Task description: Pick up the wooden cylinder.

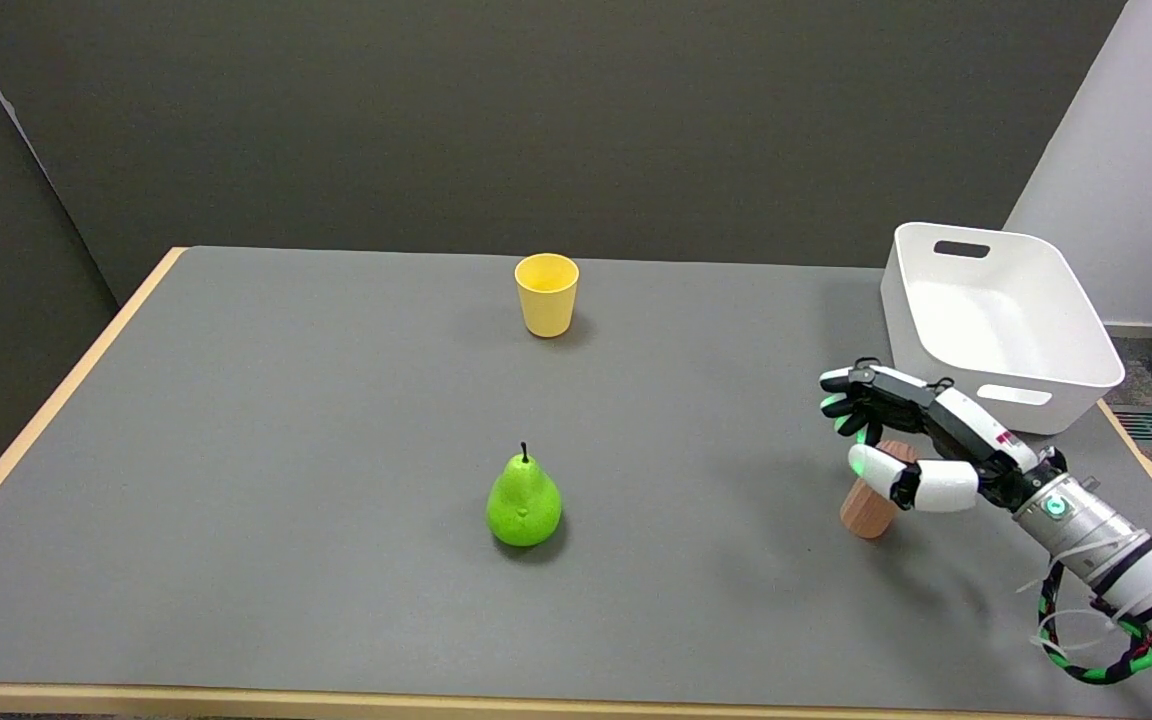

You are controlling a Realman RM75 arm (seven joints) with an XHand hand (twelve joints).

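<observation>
Grey table (336,450), no legible writing.

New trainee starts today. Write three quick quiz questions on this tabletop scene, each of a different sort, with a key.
1. True or false: the wooden cylinder lies inside the white bin.
2. What stands nearest the table's far edge? A pear, B yellow cup, C cylinder.
3. Fill in: the right hand is around the cylinder's ____ end.

Key: 1 false; 2 B; 3 upper.
</observation>
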